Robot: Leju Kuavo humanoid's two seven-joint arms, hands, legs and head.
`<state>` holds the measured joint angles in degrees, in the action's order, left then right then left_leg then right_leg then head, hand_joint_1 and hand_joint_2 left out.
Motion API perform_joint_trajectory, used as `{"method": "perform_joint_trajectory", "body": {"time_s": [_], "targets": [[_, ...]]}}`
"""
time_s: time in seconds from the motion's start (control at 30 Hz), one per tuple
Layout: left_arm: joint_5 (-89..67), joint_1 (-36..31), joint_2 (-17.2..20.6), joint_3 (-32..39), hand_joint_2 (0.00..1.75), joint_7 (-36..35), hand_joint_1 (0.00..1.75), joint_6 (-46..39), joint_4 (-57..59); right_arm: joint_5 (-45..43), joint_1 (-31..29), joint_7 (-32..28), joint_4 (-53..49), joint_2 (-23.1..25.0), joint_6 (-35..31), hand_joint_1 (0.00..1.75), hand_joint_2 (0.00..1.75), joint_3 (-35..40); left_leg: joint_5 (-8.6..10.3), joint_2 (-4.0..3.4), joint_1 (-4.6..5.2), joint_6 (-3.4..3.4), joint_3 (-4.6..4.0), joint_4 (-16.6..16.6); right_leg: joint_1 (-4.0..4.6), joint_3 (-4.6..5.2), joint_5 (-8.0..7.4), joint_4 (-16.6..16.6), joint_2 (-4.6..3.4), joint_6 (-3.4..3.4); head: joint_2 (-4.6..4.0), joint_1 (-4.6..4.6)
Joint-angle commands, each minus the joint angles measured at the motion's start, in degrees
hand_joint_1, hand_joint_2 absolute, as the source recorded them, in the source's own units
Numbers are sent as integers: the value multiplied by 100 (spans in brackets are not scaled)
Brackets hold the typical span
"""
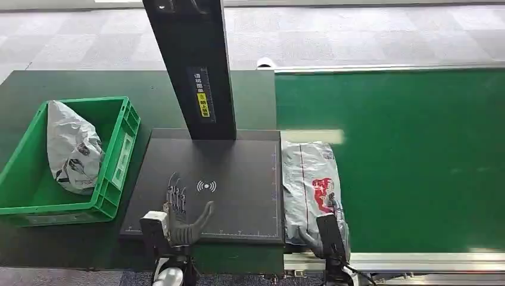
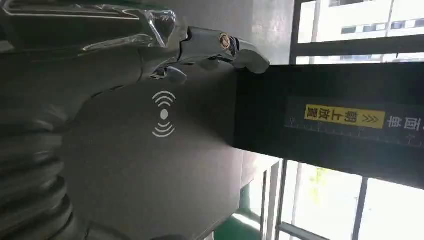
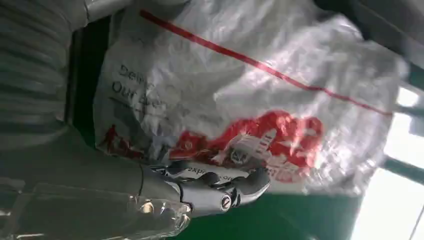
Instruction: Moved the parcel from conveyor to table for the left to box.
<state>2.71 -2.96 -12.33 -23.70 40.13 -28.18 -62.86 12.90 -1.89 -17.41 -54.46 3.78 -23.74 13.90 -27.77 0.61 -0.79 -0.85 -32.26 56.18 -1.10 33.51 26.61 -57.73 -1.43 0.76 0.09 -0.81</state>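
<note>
Roughly by size, largest first:
Conveyor (image 1: 411, 155): one green belt, filling the head view from 12 to 4 o'clock, with a silver rail along its near edge.
Table (image 1: 36, 83): one dark green top, from 9 to 11 o'clock, carrying the crate and the scanner plate.
Scanner plate (image 1: 238, 196): one black square pad at centre with a white wave mark; one black post (image 1: 193, 65) rises from its far edge toward 12 o'clock and bears a yellow label.
Crate (image 1: 122, 149): one green plastic box at 9 o'clock, just beside the plate.
Parcels: two. One grey-white bag (image 1: 71, 149) lies inside the crate. The other parcel (image 1: 312, 187), white with red print, lies on the belt's near left edge at 5 o'clock, touching the plate's right side.
Left hand (image 1: 178, 217): over the plate's near edge at 6 o'clock, fingers spread apart, holding nothing.
Right hand (image 1: 324, 235): at the parcel's near end; in the right wrist view its fingers (image 3: 220, 187) lie against the red print, but whether it grips the bag I cannot tell.
In the way: the post hides part of the table behind it.
</note>
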Motion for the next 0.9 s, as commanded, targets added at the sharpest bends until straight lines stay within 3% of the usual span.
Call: {"method": "perform_joint_trajectory", "body": {"time_s": [0.03,0.1,0.27,0.83,0.9], "targets": [[-75,58,79,-611,175,-13,0,-167,-10,-20,-834,485,1679,-306,793,0,175,-490,2,-3,0,5,16,-6,3,-20,-2,11,13,-6,0,0],[46,69,114,-606,175,-13,0,-86,-70,25,-992,718,1957,-294,1056,0,175,-642,-6,-20,-1,7,56,-6,3,-51,0,9,-3,-4,0,-4],[48,-174,-36,-725,175,-13,0,-24,137,497,-2042,1284,2880,-588,1305,0,175,-904,-31,-35,1,28,105,2,2,-93,5,8,-21,2,0,-2],[64,-131,-19,-758,175,-13,0,-34,94,607,-2007,1294,2854,-587,1219,0,175,-958,7,29,2,43,98,10,5,-127,-1,31,50,24,0,-4],[65,-78,5,-787,175,-13,0,-42,59,599,-2007,1279,2780,-582,1212,175,175,-1029,-1,28,4,42,110,13,2,-132,6,28,44,26,0,-2]]}}
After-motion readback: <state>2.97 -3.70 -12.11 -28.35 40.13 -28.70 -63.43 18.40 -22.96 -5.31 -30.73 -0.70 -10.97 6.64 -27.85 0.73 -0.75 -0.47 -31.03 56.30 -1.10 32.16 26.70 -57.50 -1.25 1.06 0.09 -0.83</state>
